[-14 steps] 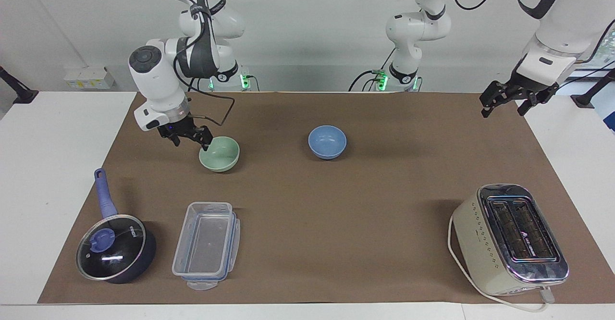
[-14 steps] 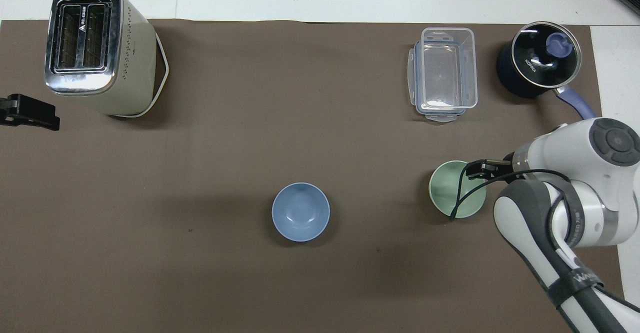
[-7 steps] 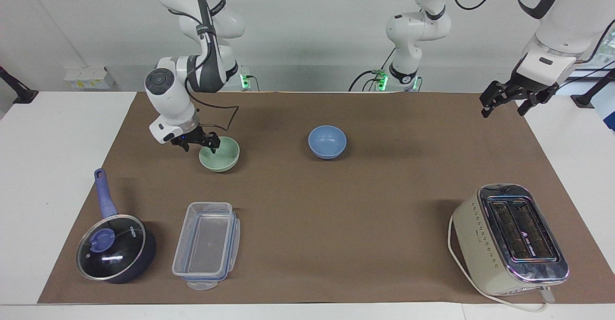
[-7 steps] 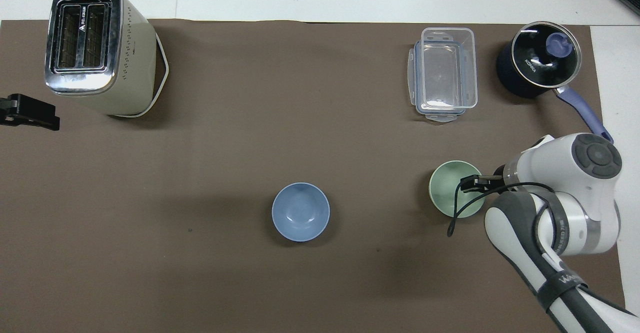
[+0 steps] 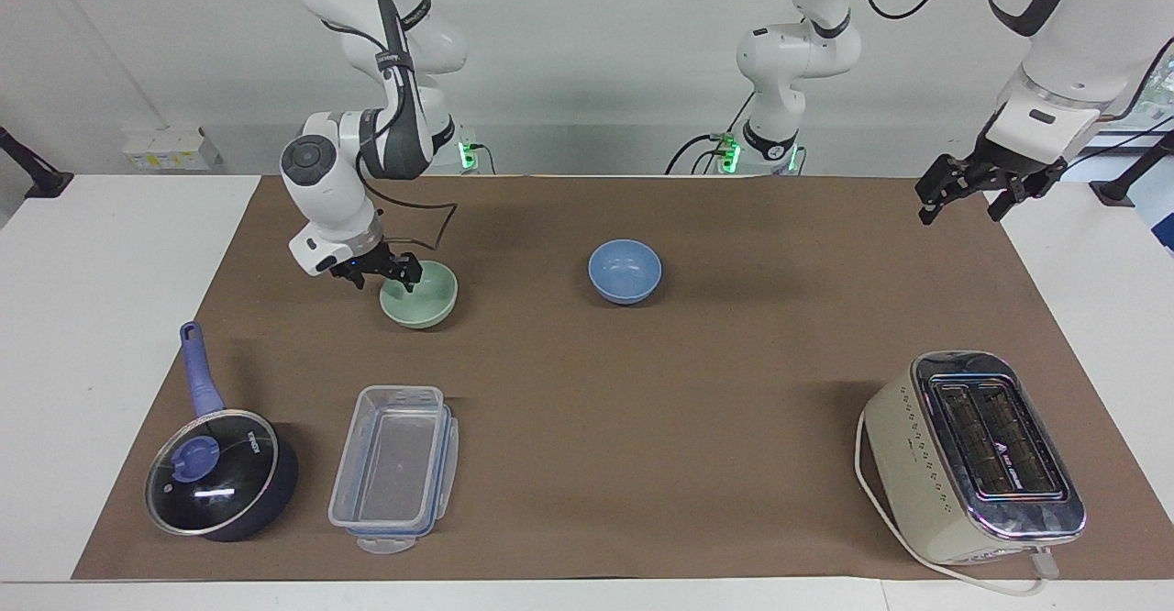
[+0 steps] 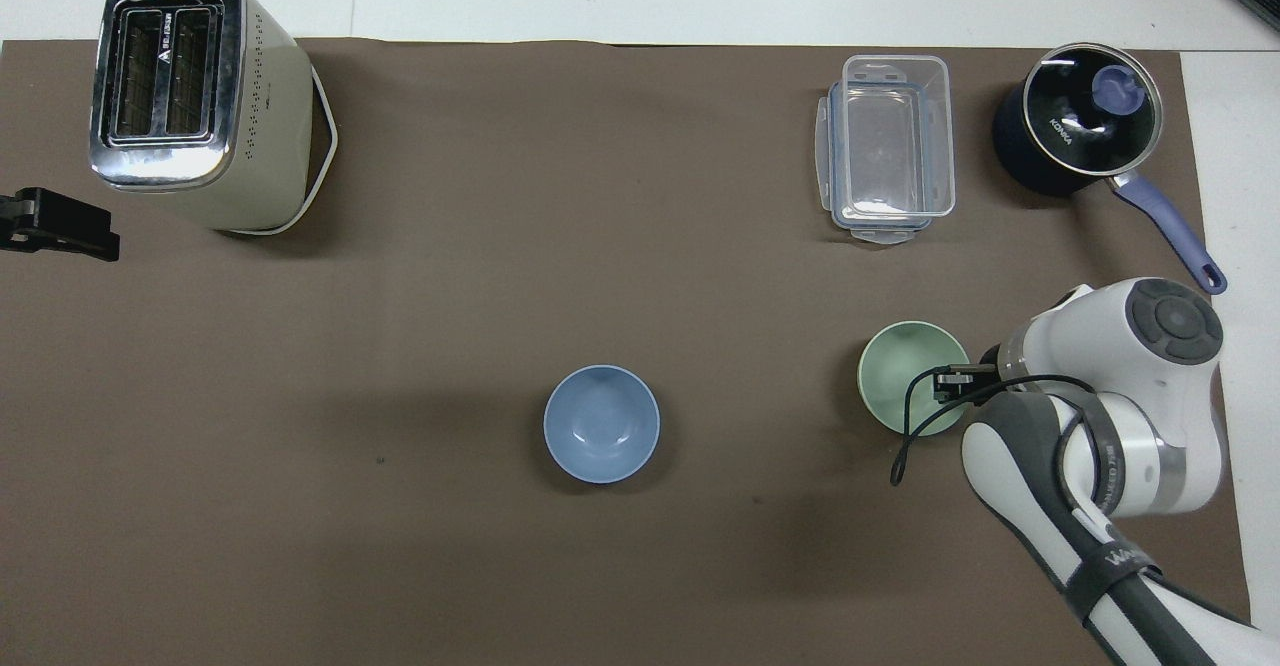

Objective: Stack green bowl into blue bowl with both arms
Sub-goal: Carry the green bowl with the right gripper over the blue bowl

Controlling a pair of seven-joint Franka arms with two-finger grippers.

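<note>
The right gripper [image 5: 396,277] sits at the rim of the green bowl [image 5: 420,294], one finger seemingly inside and one outside, though whether it has pinched down cannot be told. The bowl rests on the brown mat [image 5: 587,382] toward the right arm's end, well apart from the blue bowl [image 5: 625,271] at mid-table. The left gripper [image 5: 968,191] waits, fingers spread, over the mat's edge at its own end. The green bowl looks light, stiff and smooth (likely slippery), so its thin rim seems the only sensible hold.
</note>
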